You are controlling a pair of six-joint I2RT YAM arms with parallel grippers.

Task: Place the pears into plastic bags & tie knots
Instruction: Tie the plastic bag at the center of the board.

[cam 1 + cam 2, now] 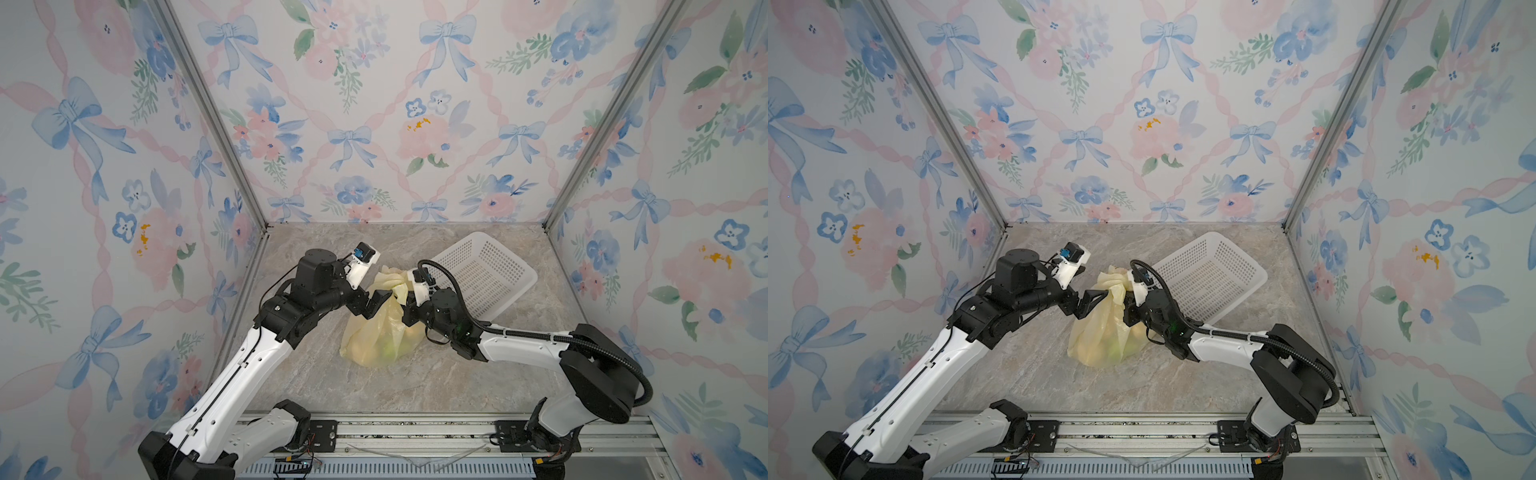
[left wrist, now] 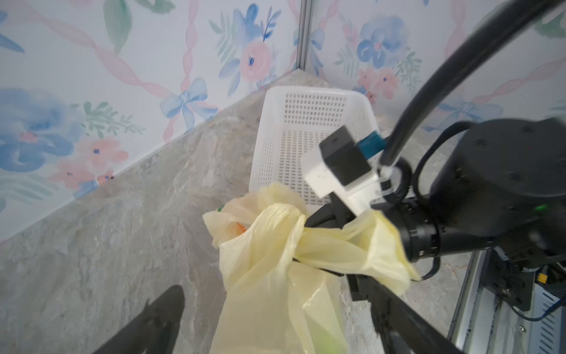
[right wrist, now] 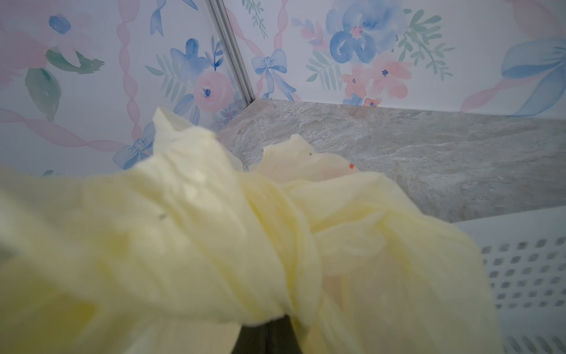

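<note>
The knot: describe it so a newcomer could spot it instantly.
On the marble tabletop, beside the white perforated basket, stands a pale-yellow bag. The knot is the tight twist at its top, with flat tails sticking out above the smooth, bulging body.

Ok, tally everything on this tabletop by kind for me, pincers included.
Pale yellow plastic bag, knotted: 1
Perforated white basket: 1
Robot pincers: 2, left pincer open, right pincer shut on the bag
Bagged pears: cannot be counted through the plastic
Total: 4, pears aside
</note>
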